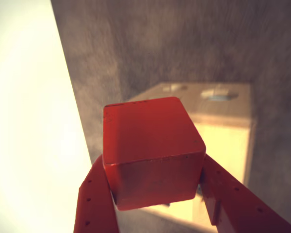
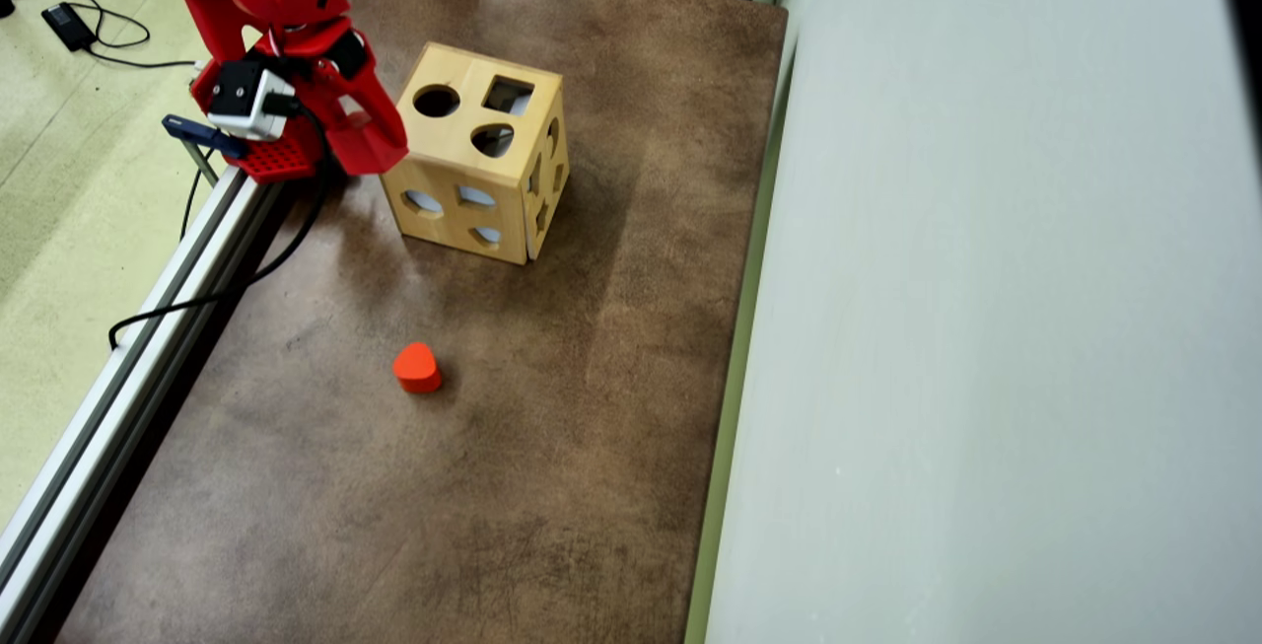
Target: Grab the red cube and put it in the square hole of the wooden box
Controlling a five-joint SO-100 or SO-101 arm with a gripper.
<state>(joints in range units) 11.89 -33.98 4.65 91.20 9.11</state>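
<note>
In the wrist view my gripper [image 1: 153, 167] is shut on the red cube [image 1: 150, 145]. A red finger [image 1: 94, 199] presses on each side, and the cube is held above the brown table. The wooden box [image 1: 225, 133] stands just behind the cube, with two of its side holes showing. In the overhead view the gripper [image 2: 375, 151] hangs at the left side of the wooden box [image 2: 463, 156]. The cube cannot be told apart from the red fingers there. The square hole [image 2: 508, 95] is on the box's top, at the far right corner.
A red heart-shaped block [image 2: 417, 368] lies on the brown table [image 2: 552, 427] in front of the box. A metal rail [image 2: 118, 378] and a black cable [image 2: 197, 297] run along the table's left edge. A pale wall [image 2: 986, 328] borders its right edge.
</note>
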